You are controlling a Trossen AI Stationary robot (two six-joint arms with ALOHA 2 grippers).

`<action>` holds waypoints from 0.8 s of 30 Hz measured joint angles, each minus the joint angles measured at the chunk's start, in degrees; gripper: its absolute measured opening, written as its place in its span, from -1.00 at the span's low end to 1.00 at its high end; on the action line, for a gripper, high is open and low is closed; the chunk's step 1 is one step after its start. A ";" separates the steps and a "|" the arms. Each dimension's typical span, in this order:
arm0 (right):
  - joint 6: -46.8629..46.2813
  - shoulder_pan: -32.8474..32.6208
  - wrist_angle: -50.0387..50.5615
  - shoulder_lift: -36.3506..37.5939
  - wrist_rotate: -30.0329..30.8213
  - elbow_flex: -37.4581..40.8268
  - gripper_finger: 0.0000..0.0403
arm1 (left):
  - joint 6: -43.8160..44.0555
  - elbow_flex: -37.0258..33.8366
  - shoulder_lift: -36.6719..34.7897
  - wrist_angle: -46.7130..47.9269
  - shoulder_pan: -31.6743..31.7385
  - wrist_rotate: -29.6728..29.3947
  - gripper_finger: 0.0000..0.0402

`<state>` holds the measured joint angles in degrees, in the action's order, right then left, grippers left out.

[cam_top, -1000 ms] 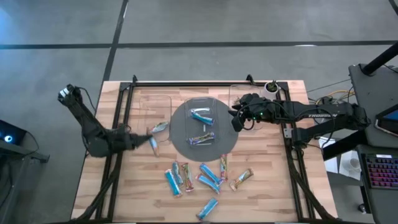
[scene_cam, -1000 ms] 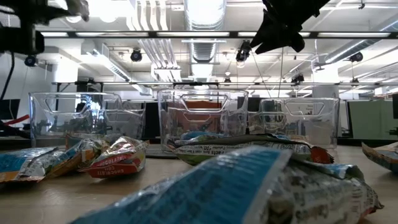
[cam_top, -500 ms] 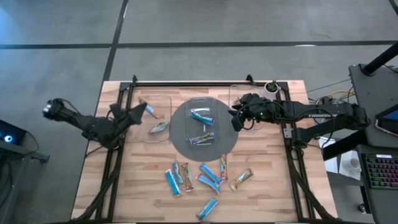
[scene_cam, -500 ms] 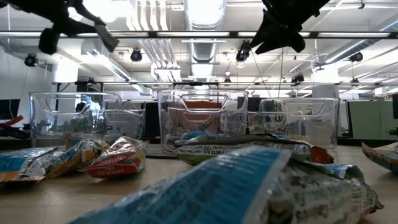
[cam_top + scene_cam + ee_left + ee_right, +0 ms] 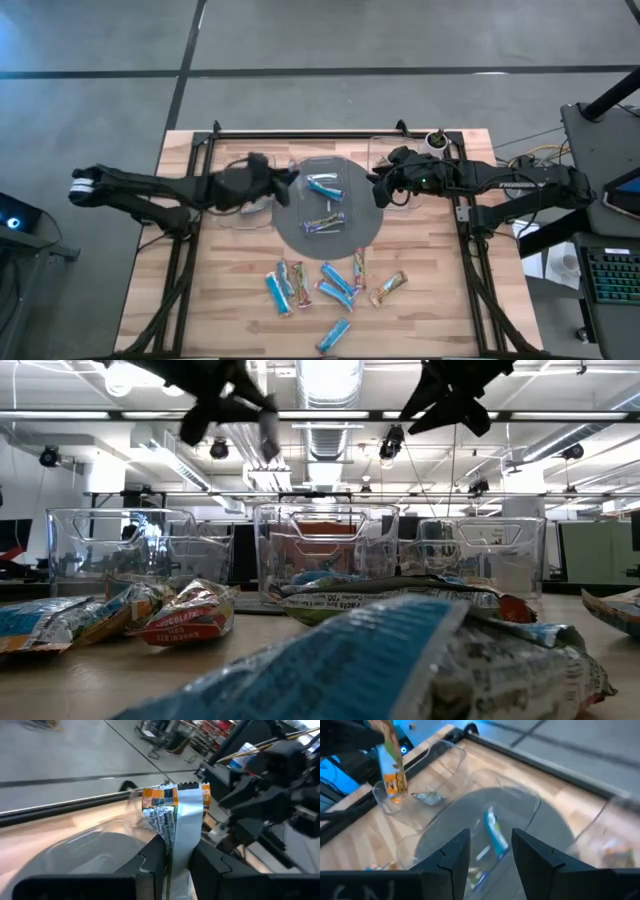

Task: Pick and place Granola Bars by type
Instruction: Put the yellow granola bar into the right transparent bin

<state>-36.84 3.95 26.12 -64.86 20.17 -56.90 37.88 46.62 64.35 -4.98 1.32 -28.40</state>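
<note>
Left claw clamped, arm outstretched; right claw parted, raised.

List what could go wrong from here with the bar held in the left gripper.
1. The left gripper pinches the silvery bar partway along its length, with both ends sticking out, so it could slip or swing as the arm moves.
2. It is carried near the edge between the left clear tray and the grey plate; a release here might land it on a rim.
3. The right gripper hovers close across the plate, so the arms could crowd each other.
</note>
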 joint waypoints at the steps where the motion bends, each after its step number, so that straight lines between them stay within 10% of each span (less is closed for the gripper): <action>1: -1.72 0.32 0.89 0.00 -1.83 0.00 -0.33 | -0.17 0.88 1.52 -0.97 1.04 1.91 -0.70; 12: -5.14 0.74 -16.33 -0.96 -16.61 1.81 -0.09 | 4.29 3.60 9.12 -18.60 6.88 26.86 -0.70; 24: -3.00 0.69 -22.63 -7.81 -18.25 -0.10 0.43 | 5.83 8.37 15.22 -21.67 7.27 29.17 -0.70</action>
<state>-39.84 4.64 3.49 -72.67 1.92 -57.00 43.70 54.99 79.57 -26.65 8.59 0.77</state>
